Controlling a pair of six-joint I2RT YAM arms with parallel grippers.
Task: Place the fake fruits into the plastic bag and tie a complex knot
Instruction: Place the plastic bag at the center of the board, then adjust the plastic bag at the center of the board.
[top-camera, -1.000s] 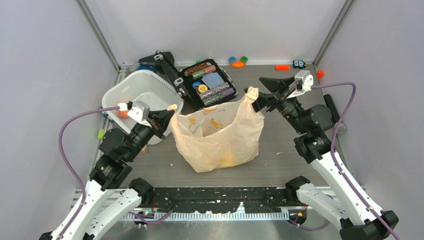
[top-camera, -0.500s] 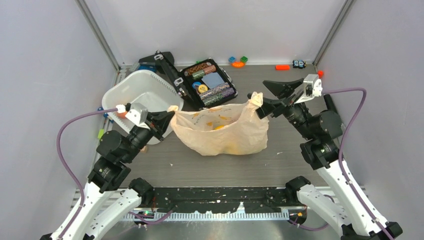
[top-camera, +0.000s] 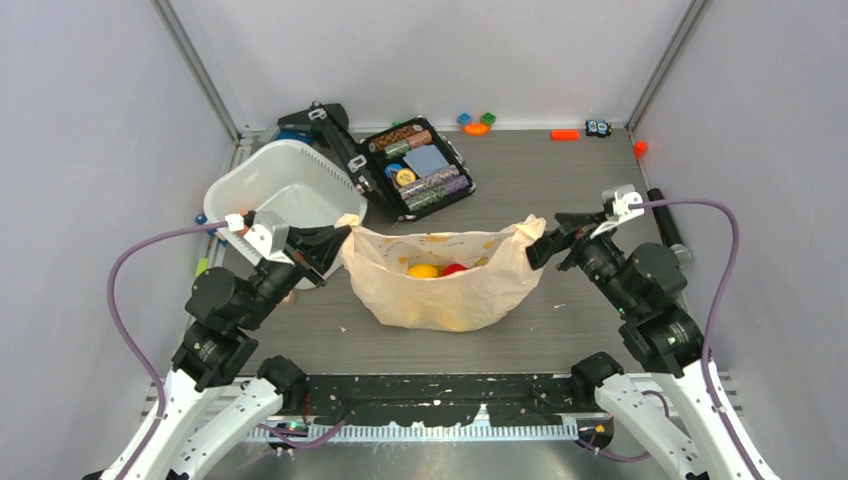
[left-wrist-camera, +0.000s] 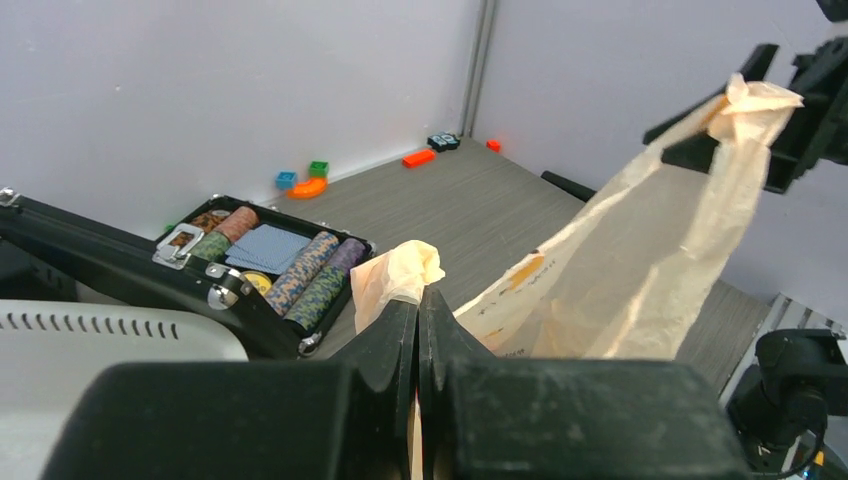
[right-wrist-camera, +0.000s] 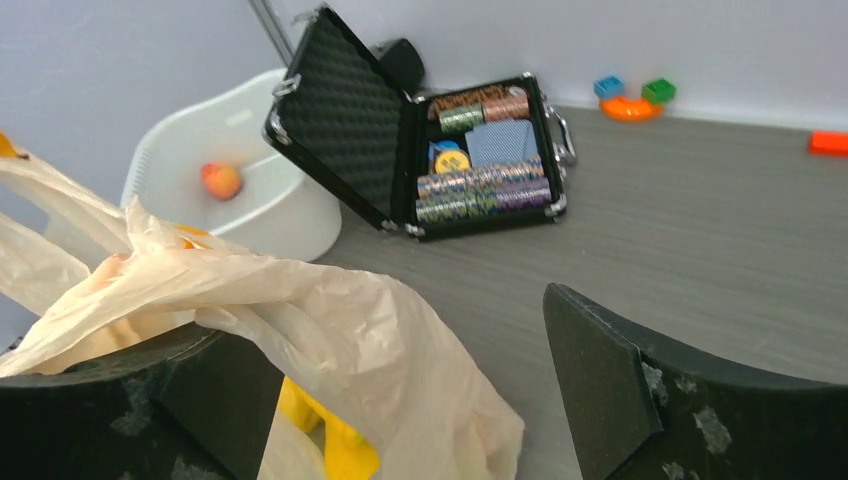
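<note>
While my L gripper pinches one plastic bag handle tight, my R gripper gapes wide, other handle lying on one finger; fake fruits sit inside.

A robot lab cell, folks: pale wall panels box in the grey table. Metal posts rise at its far corners; left arm and right arm stand bolted at its near edge.
</note>
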